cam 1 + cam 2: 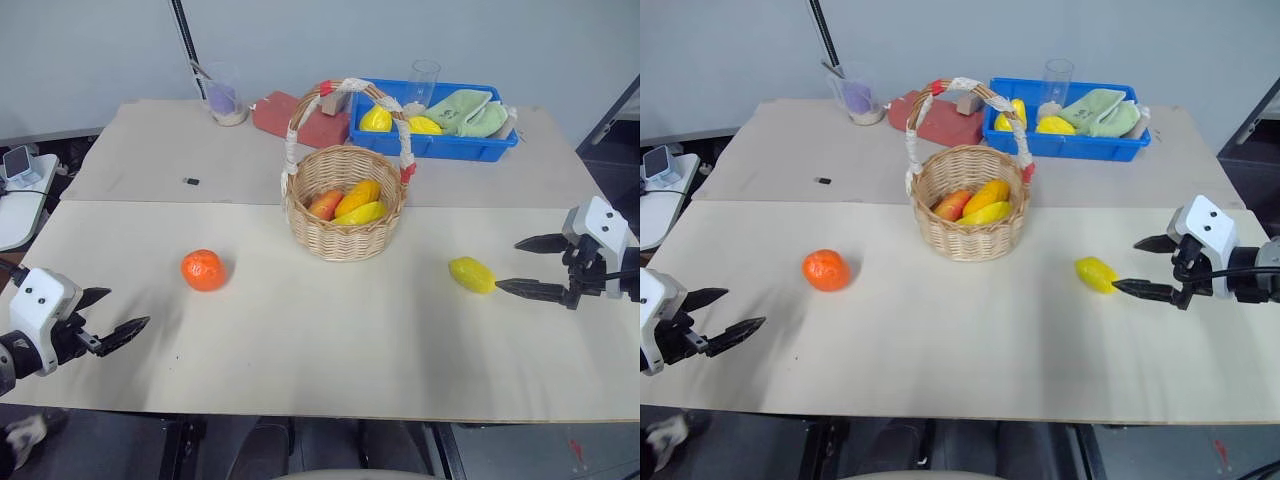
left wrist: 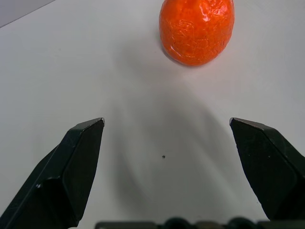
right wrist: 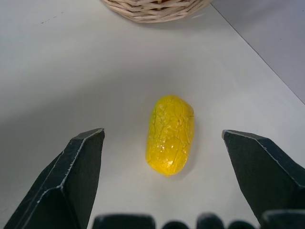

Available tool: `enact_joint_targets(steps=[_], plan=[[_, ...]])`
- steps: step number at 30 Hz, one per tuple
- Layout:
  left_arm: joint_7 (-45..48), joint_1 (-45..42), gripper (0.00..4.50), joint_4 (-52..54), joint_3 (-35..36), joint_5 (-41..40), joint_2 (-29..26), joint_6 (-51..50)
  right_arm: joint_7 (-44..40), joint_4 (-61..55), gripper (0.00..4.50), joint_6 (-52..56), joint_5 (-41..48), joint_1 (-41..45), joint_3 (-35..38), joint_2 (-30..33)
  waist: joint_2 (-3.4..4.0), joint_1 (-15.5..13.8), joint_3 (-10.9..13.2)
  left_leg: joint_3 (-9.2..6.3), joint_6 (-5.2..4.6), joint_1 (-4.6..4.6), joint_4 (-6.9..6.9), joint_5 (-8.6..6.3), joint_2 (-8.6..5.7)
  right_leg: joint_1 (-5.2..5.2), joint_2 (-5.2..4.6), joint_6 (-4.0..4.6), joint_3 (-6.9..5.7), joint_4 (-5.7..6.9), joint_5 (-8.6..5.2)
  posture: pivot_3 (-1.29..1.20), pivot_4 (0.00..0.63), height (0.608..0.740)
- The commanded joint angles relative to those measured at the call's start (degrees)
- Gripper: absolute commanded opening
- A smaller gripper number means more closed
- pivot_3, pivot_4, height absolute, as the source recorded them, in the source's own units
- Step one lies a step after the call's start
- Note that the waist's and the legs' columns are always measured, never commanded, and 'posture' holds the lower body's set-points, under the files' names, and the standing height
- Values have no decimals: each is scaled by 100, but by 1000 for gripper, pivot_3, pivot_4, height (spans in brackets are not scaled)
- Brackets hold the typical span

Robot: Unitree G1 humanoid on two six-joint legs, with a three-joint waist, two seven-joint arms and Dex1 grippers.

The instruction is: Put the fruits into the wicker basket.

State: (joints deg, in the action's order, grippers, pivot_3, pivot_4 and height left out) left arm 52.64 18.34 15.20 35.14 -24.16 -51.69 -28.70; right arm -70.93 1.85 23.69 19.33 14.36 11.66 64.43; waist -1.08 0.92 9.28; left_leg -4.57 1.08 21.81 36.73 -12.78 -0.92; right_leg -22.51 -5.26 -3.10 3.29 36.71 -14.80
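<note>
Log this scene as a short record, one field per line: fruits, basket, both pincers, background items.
tangerine: on the table, left of the basket, loose
lemon: on the table, right of the basket, loose
wicker basket: centre, upright, already holds three fruits
left pincer: open, short of the tangerine
right pincer: open, aimed at the lemon, not touching
blue tray: behind the basket, with yellow fruit and a green cloth

One tangerine [image 1: 203,270], one lemon [image 1: 471,274], one wicker basket [image 1: 345,215] — three fruits inside — one blue tray [image 1: 432,146]
</note>
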Motion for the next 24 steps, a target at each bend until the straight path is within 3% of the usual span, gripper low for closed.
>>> enact_joint_targets(steps=[1, 9, 17, 24], plan=[[-58, 11, 4500, 210, 262, -48, 34, 37, -40, -35, 4369, -58, 33, 85, 66, 64, 0, 2, 0, 0, 0, 0, 0, 0, 0, 0, 0, 0, 0, 0, 0, 0, 150, 711], [-92, 104, 4500, 366, 340, -97, 111, -60, -30, -69, 4369, -44, 39, 79, 54, 34, 0, -2, 0, 0, 0, -1, 0, 0, 0, 0, 0, 0, 0, 1, 0, 0, 150, 711], [413, -105, 4500, 445, 437, -661, 261, 298, 9, -127, 4369, -23, 60, 22, 99, 16, 0, -3, 0, 0, 0, 0, 0, 0, 0, 0, 0, 0, 0, 1, 0, 0, 150, 711], [206, -407, 4500, 370, 431, -988, 292, -4, 97, -126, 4369, -82, 34, -17, 150, -11, 0, 3, 0, 0, 0, -1, 0, 0, 0, 1, 1, 0, 0, 2, 0, 0, 150, 711]])
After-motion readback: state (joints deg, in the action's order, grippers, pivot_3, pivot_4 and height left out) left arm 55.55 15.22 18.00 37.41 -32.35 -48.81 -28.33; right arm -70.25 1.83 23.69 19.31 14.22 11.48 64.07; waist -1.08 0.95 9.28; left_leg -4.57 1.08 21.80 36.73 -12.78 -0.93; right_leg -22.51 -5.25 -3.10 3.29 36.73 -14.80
